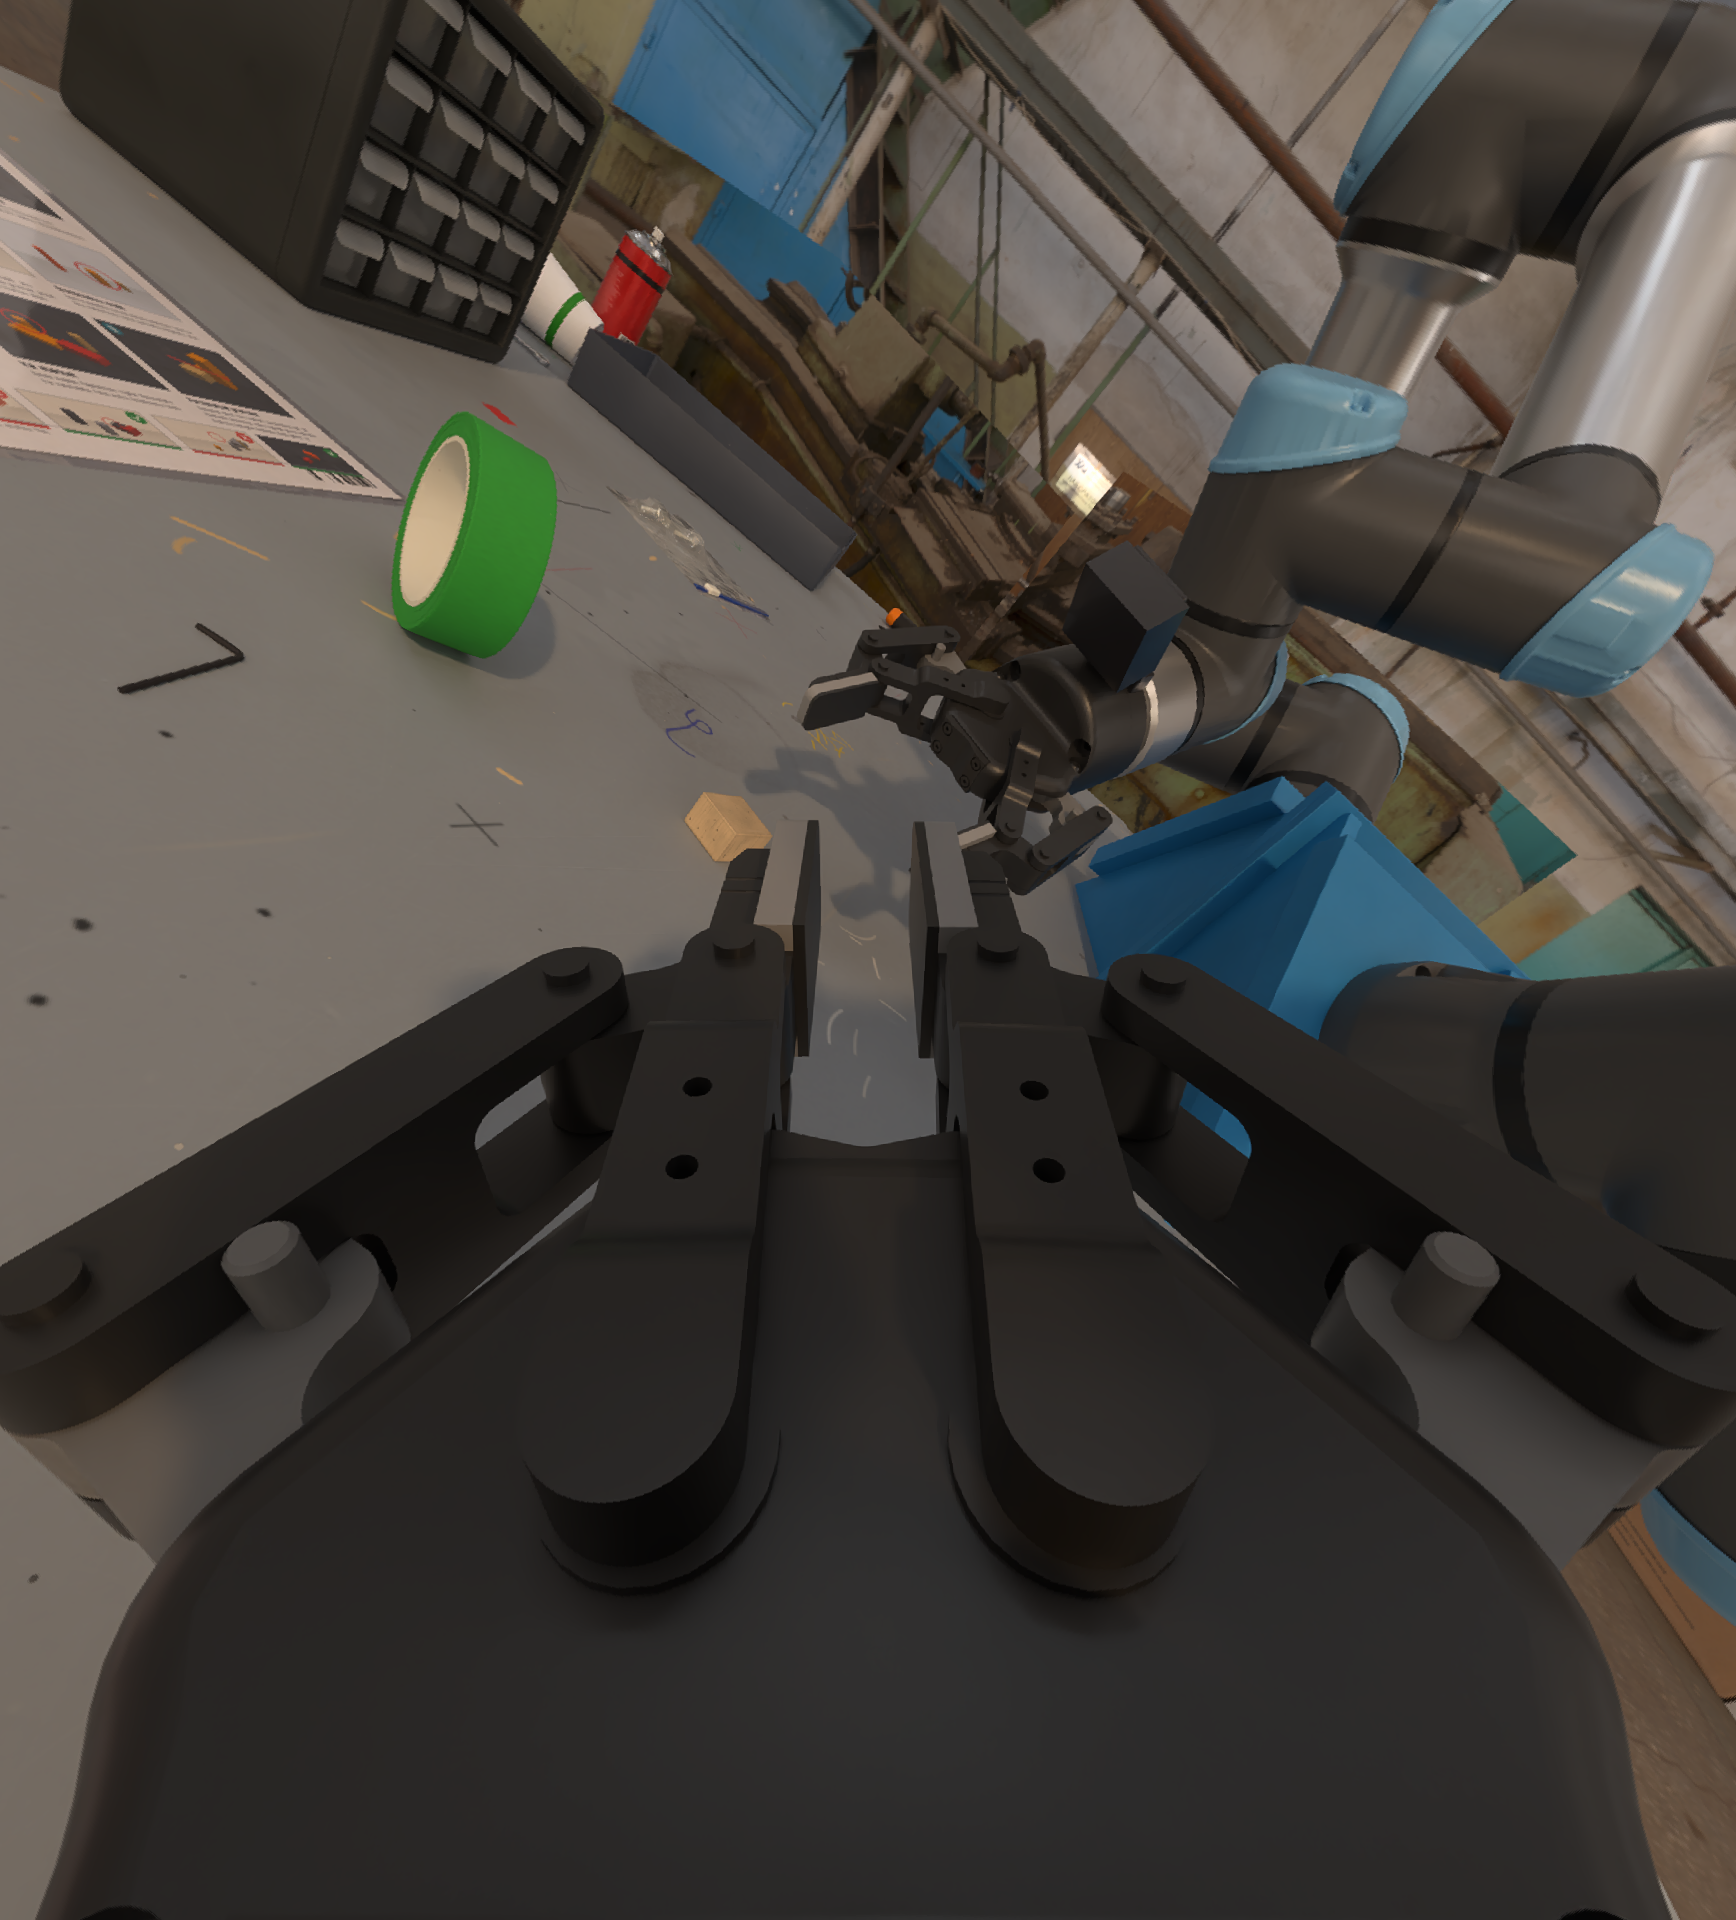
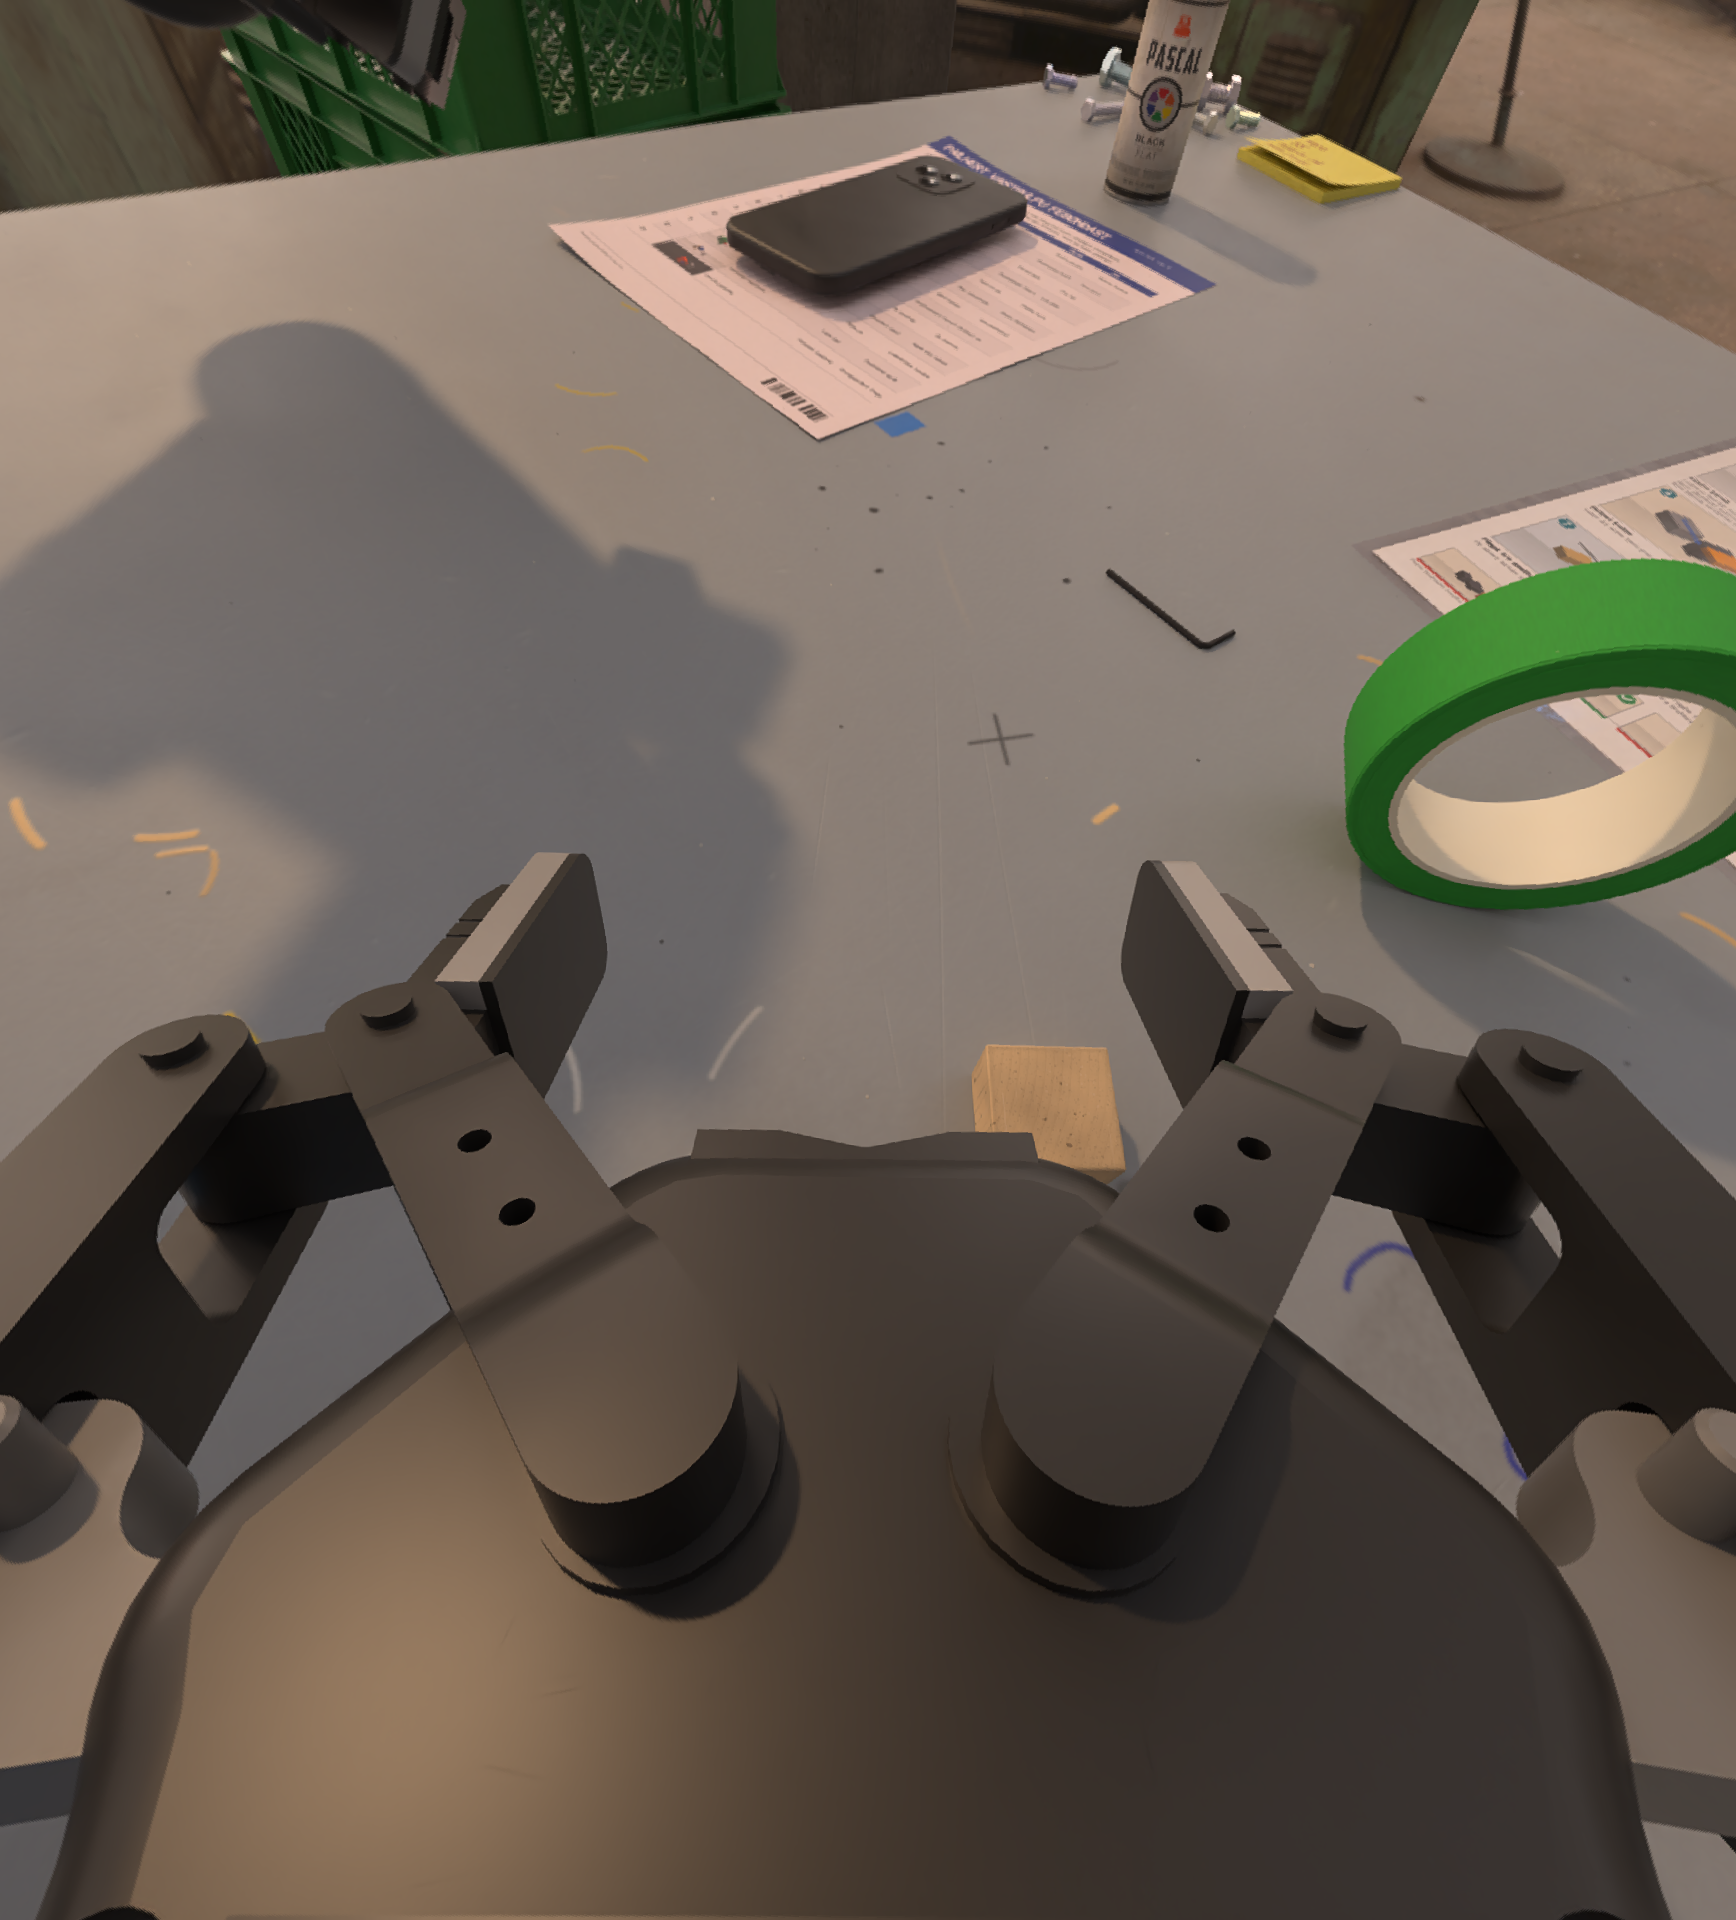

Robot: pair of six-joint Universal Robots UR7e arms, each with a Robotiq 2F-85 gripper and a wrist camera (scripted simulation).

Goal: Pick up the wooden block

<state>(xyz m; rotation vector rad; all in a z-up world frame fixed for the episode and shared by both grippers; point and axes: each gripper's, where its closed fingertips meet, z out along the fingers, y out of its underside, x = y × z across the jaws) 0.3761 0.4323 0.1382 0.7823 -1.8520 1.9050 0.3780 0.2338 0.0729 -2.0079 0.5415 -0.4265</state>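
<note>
— Nearest in the right wrist view is the right tool, fingers spread wide and holding nothing, above the grey tabletop.

— And the left tool?

— Its fingers stand close together with a narrow gap between them, and nothing sits in that gap. It hangs over the near part of the tabletop.

— Where is the wooden block?

— It lies flat on the tabletop, low between the right tool's fingers and nearer the right-hand one, partly hidden by the tool's body. In the left wrist view it lies just left of the left tool's fingertips, apart from them.

— What else, biggest first?

— Black drawer cabinet at the far left, green tape roll to the right, a dark phone lying on a printed sheet, a spray can at the far edge, yellow sticky notes beside it, and a black hex key on the bare tabletop.
</note>
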